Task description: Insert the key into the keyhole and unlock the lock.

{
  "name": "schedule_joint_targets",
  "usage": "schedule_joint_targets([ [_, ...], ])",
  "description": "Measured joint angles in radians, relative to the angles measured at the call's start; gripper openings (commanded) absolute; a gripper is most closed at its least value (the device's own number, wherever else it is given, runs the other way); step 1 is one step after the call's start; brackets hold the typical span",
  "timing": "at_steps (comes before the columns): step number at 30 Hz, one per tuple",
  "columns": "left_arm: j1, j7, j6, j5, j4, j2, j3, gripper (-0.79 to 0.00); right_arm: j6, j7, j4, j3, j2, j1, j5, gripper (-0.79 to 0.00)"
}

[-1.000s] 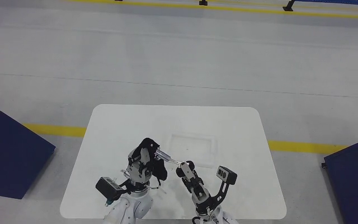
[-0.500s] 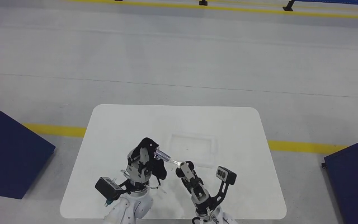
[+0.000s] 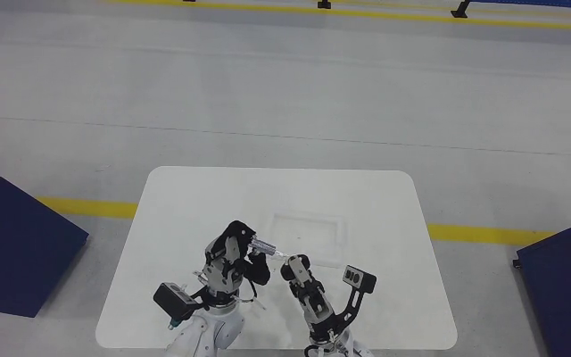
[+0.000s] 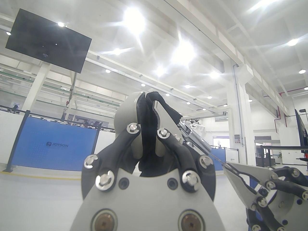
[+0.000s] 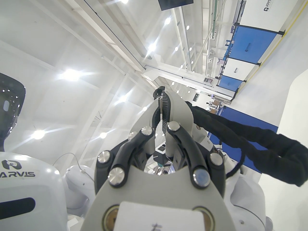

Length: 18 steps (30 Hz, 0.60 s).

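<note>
Both arms hang above the near part of the white table (image 3: 178, 214), their tips almost meeting. My left gripper (image 3: 243, 244) (image 4: 145, 94) is shut on a silver lock (image 3: 262, 244) (image 4: 191, 133), which sticks out sideways from its black-padded fingers. Facing it, my right gripper (image 3: 288, 262) (image 5: 161, 95) is shut on the key (image 5: 160, 102), a thin metal strip pinched edge-on between its fingers. In the left wrist view the right gripper (image 4: 227, 167) points at the lock, with the thin key shaft (image 4: 216, 159) bridging the short gap. The keyhole itself is hidden.
A shallow clear tray (image 3: 308, 236) lies flat on the table just beyond the grippers. A black fabric-wrapped cable (image 5: 240, 131) runs close beside the right gripper. The table's rounded edges leave open surface to the left, right and far side.
The left gripper with the lock has barely moved, and the gap between lock and key is about the same. Both grips are unchanged.
</note>
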Motion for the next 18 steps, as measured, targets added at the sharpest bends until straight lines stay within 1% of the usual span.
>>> schedule_joint_targets([
  [8,-0.001,-0.003,-0.003,0.011,0.005,-0.003,0.004,-0.785,-0.006,0.017,0.0,0.009,-0.007,0.0,0.015,-0.785],
  [18,-0.002,-0.004,-0.015,0.021,0.007,-0.004,0.002,-0.785,0.007,0.087,0.002,0.03,-0.009,0.01,0.034,-0.785],
])
